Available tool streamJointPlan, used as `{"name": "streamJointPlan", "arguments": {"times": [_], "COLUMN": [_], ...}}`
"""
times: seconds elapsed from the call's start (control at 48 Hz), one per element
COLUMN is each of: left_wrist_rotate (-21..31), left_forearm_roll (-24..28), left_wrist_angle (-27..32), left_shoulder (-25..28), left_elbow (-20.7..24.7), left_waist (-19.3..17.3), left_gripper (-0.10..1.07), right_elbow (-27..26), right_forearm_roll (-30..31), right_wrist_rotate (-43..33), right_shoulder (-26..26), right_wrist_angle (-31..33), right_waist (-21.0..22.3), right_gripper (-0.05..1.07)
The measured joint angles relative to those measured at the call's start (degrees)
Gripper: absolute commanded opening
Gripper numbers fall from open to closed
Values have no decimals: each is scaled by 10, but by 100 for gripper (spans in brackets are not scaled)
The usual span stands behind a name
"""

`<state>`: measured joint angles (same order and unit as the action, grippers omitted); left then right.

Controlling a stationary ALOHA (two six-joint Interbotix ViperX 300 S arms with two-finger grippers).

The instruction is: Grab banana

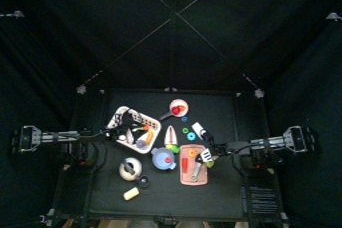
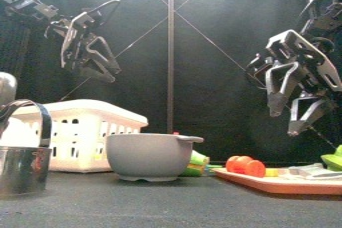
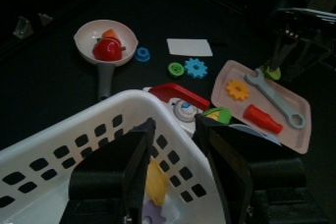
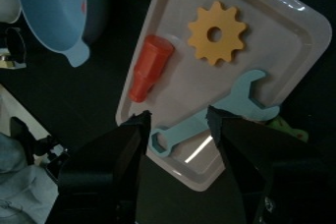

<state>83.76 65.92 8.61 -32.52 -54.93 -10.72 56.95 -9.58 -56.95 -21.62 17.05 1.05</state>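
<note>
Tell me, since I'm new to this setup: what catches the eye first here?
The white slatted basket right under the open left claw, with something yellow inside it. Next, the pink tray below the right claw, holding a yellow gear, a blue wrench and a red peg.

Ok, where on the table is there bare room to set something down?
The table's far strip, behind the white basket and the small bowl with the red thing, looks bare. So does the near edge, apart from a yellow piece. The middle is crowded: basket, blue bowl and pink tray sit close together, so passing between them looks tight.
</note>
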Motion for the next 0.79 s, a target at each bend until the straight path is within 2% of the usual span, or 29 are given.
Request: {"name": "streamJointPlan", "arguments": {"times": [0.229, 0.521, 0.792], "left_wrist_rotate": [-2, -2, -2], "left_forearm_roll": [24, 45, 47], "left_wrist_angle": [1, 1, 0], "left_shoulder": [-1, -10, -45], "left_elbow": [4, 5, -7], "left_waist": [25, 30, 32], "left_gripper": [79, 79, 79], "right_elbow": [0, 0, 0], "right_forearm_roll": [-2, -1, -1], "right_wrist_rotate": [0, 0, 0], "right_shoulder": [0, 0, 0], "right_wrist_angle": [4, 4, 4], "right_waist": [1, 11, 13], "right_gripper": [85, 85, 85]}}
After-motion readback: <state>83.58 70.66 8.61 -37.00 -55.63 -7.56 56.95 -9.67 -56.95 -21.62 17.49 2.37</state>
